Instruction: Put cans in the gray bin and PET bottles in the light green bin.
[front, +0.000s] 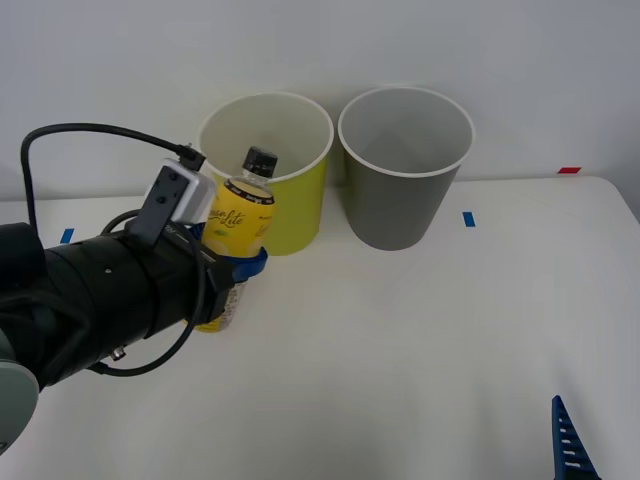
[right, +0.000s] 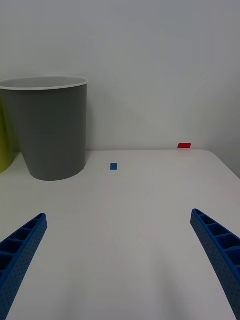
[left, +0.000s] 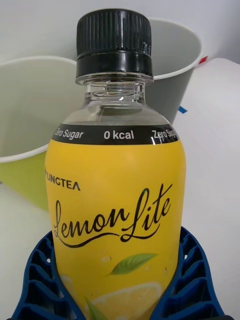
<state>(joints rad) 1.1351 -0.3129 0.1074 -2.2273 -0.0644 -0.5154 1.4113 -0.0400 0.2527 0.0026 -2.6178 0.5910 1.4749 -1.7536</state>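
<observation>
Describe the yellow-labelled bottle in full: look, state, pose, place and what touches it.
The PET bottle is small, of clear plastic, with a ribbed black screw cap closed on its neck. A yellow wrap label carries dark script reading Lemon Lite, a black band above it saying Zero Sugar and 0 kcal, and lemon and leaf art low down. It stands nearly upright, leaning slightly, held by the left gripper, whose blue ribbed fingers clasp its lower body. It is just in front of the light green bin, not yet inside it.

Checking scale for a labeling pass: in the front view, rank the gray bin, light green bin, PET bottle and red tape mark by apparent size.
1-2. Gray bin and light green bin: look alike, no ranking.
3. PET bottle, held by the left gripper.
4. Red tape mark.
</observation>
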